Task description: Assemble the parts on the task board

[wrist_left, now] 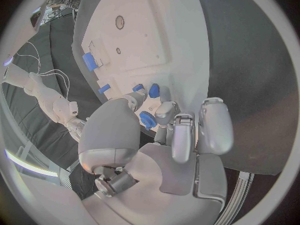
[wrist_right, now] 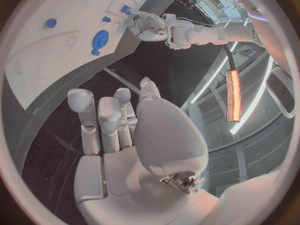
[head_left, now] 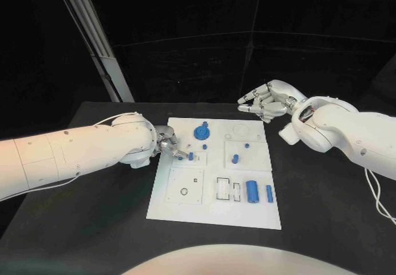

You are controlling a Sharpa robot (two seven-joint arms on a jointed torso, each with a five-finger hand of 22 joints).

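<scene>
Head view, near edge of the board (head_left: 165,213) first: two blue cylinders (head_left: 252,192) lie on their sides toward its right corner, small pegs (head_left: 235,158) mid-board, a blue gear (head_left: 202,133) near the far edge. The left hand (head_left: 169,146) sits at the board's left edge, fingertips parted near a small blue part (wrist_left: 147,120). These pieces look light, rigid and smooth, likely slippery; take them by the sides, low down. Beyond the far right corner the right hand (head_left: 268,100) hovers off the board, fingers loosely curled, holding nothing.
</scene>
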